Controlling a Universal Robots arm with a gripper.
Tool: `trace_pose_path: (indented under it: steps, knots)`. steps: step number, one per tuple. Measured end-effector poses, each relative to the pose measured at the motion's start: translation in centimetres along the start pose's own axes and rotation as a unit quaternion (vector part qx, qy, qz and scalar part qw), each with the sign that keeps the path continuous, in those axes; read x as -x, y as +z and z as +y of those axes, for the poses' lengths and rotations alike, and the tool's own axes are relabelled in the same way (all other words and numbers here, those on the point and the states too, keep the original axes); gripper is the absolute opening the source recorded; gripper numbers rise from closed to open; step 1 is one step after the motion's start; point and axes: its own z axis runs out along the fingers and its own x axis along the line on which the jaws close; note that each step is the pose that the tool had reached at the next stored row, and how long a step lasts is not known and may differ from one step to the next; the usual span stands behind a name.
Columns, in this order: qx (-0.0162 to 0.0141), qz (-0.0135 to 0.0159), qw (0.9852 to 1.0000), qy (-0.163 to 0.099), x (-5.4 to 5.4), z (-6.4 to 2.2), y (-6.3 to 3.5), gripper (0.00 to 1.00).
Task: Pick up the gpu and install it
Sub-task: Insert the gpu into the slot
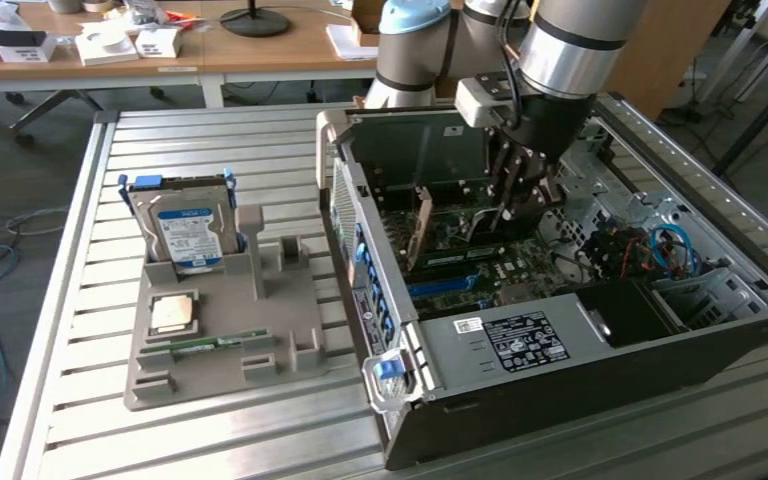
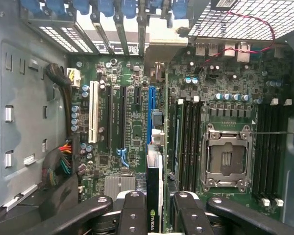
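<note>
gpu (image 2: 154, 171) on edge in gripper (image 2: 159, 205), long axis along blue slot (image 2: 151, 115)

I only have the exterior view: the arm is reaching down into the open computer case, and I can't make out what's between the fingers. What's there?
Observer: The gpu, edge-on between the fingers of the gripper, with a green logo on its edge.
Operator: Which slot is it nearest?
Observer: The blue slot; the card's edge runs parallel, right beside it.
Operator: And on the card's other side?
Observer: Black memory slots, then the processor socket, with no cooler on it.
</note>
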Motion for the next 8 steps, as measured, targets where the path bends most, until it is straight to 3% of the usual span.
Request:
trace_pose_path:
  steps: [8]
  knots:
    - [0.0000,-0.0002,1.0000,0.000,-0.01,0.01,0.57,0.26]
